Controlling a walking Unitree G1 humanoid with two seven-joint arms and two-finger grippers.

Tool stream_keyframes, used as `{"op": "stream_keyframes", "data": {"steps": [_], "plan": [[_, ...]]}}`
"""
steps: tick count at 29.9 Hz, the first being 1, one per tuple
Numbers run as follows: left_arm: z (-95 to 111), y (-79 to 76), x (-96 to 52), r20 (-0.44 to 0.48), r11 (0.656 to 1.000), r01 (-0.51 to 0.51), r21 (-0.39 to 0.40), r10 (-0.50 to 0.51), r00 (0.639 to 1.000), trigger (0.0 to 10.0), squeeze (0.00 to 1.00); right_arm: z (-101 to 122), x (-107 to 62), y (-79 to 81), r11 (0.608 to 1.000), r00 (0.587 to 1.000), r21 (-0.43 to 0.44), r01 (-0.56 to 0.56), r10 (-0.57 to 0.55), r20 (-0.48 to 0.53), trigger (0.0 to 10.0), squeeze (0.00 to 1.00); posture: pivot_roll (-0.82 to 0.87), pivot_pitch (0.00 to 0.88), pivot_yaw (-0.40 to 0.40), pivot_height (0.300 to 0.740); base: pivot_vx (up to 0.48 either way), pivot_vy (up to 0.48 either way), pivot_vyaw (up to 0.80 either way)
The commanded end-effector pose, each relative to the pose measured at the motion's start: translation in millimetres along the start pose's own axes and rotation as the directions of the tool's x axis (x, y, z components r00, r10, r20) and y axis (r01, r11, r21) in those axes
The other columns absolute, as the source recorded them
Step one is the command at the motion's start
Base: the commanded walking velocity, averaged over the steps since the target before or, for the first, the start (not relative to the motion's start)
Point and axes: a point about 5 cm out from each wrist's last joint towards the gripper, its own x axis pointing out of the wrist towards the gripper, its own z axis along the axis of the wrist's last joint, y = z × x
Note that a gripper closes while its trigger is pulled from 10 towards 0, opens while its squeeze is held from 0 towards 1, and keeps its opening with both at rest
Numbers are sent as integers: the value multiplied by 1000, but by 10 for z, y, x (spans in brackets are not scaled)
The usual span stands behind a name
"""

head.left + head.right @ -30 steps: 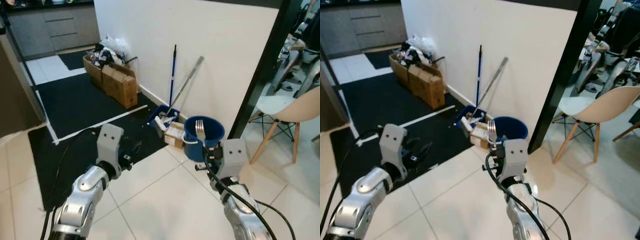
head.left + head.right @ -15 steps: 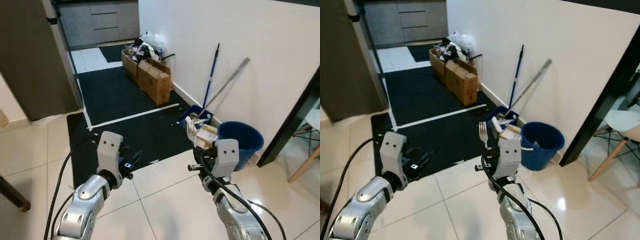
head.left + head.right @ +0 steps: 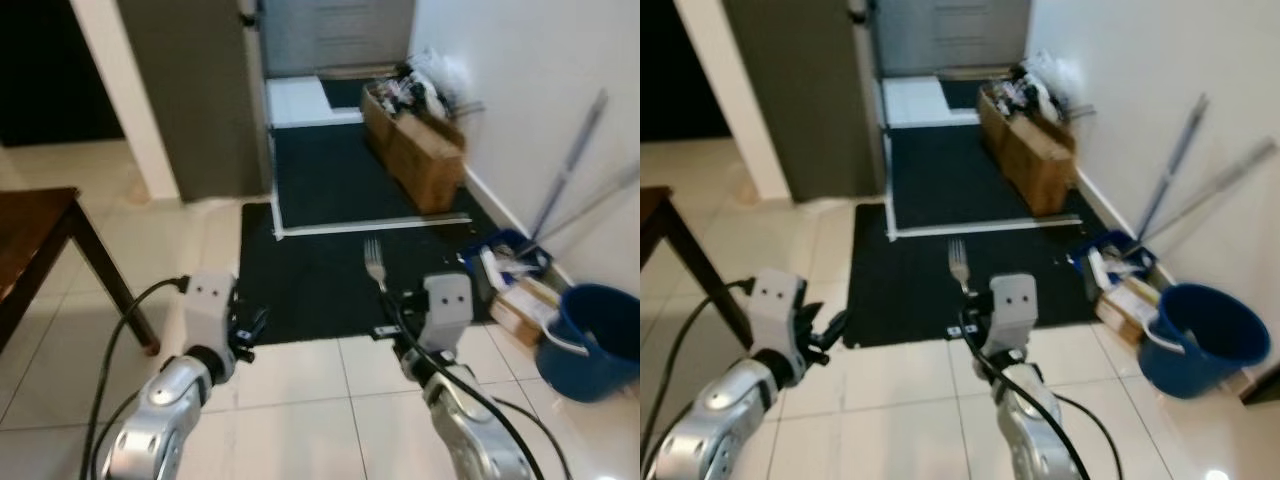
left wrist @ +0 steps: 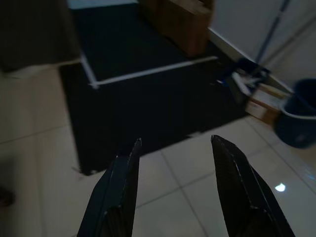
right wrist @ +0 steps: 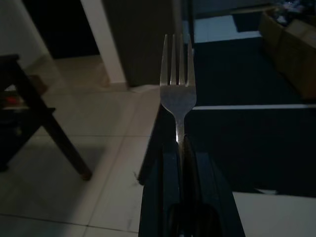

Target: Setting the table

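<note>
I see the fork [image 5: 177,101] standing upright out of my right gripper [image 5: 183,148], its handle pinched between the two black fingers, which are closed tight on it, and its four tines clear above the fingertips. In the head views the fork [image 3: 375,265] is held up in front of the right arm, over the near edge of the black mat [image 3: 330,270]. It is thin, bright metal with a narrow neck, and light glints along the handle.

The right wrist view gives me the tines sharply against a grey door panel [image 5: 143,39], with a dark wooden table leg [image 5: 59,138] to one side. My left gripper [image 4: 175,143] carries nothing; its fingers are spread well apart over glossy pale floor tiles [image 4: 187,197] at the mat's edge.

The head views add the wider room: a dark wooden table [image 3: 35,225] at near left, cardboard boxes [image 3: 420,150] along the white wall at far right, a round blue bucket [image 3: 590,335] at near right, and mop handles [image 3: 1185,185] leaning on the wall beyond it.
</note>
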Motion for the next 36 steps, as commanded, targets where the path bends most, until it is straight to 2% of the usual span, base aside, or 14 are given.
{"op": "stream_keyframes", "data": {"steps": [1,7,12,21,22,25,36], "plan": [[-44,0,-12,-31,1000,6,-11,-6,1000,10000,0,-64,-27,13,1000,1000,13,-2,2,-23,10000,0,65,56,90,740,0,0,788],[-13,-15,-5,-58,999,35,19,-33,998,10000,0,-65,-33,5,1000,1000,10,2,-2,-23,10000,0,62,53,94,740,0,0,788],[36,-7,14,-16,998,19,62,-18,1000,10000,0,-67,-28,8,1000,1000,9,0,1,-23,10000,0,61,48,97,740,0,0,788],[121,41,51,21,999,-12,33,11,1000,10000,0,-50,-28,3,1000,1000,7,-6,6,-16,10000,0,59,43,96,740,0,0,788],[161,70,71,33,997,-34,72,32,999,10000,0,-28,-21,-11,1000,1000,5,-6,6,-9,10000,0,57,39,98,740,0,0,788],[187,97,90,43,994,-51,92,48,998,10000,0,-12,-13,-32,1000,1000,3,-2,2,-4,10000,0,55,37,98,740,0,0,788],[215,122,116,53,993,-70,92,66,996,10000,0,-17,-17,-43,1000,1000,3,4,-4,-4,10000,0,55,35,98,740,0,0,788]]}}
